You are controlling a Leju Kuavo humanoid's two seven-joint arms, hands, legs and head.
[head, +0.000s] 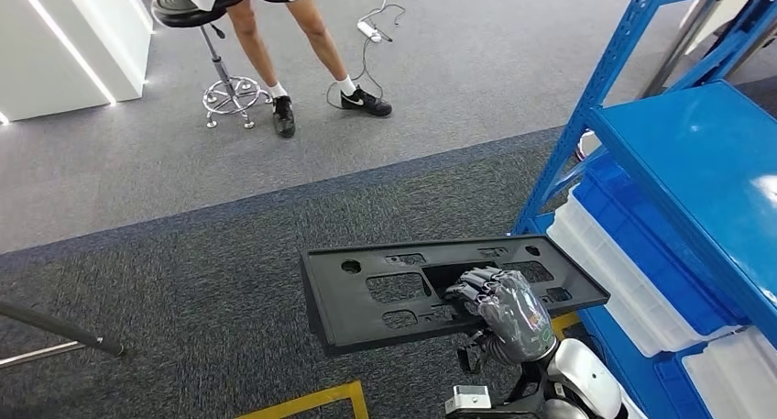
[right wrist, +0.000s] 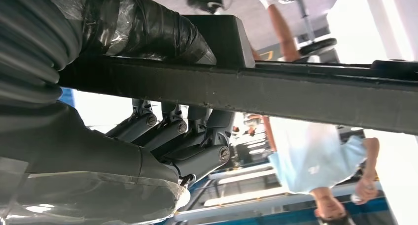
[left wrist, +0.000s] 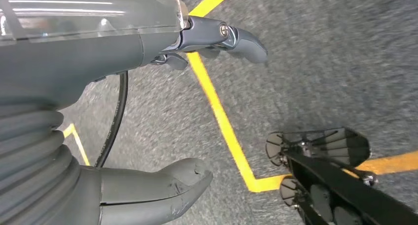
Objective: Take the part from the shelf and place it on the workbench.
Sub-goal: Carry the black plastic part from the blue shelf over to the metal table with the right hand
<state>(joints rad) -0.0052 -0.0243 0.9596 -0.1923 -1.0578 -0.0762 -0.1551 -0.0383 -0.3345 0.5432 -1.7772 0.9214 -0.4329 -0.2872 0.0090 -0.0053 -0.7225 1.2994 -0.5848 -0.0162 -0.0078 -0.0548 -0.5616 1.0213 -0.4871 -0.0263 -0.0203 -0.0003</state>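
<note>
So, quick rundown of what I'm seeing:

Part: a long black plastic panel (head: 440, 291) with cut-out windows and small holes, carried out in the air over the grey carpet (head: 183, 281), just left of the blue shelf (head: 696, 162). Only a desk's leg and crossbar visible yet, so I'd say it's off the shelf and the placing is yet to come.

Right hand: the right hand (head: 508, 314) grips the part, fingers (head: 476, 281) hooked over the edge of the big middle opening. The right wrist view shows the thumb on one face of the rim and the fingers curled against the other.

Left hand: the left hand (left wrist: 187, 107) hangs over the floor by a yellow floor line (left wrist: 222, 121), fingers apart, holding nothing.

Handling: looks stiff and fairly light, thin moulded plastic, probably a bit slick. One hand near the middle seems a fair hold; gripped at an end it'd likely want to twist.

Long axis: runs left-right across the head view, far end tipped slightly up toward the shelf. The broad face looks up, though exact tilt is hard to judge from here.

Bystander: a person (head: 275, 34) by a stool (head: 220, 61), well apart.
</note>
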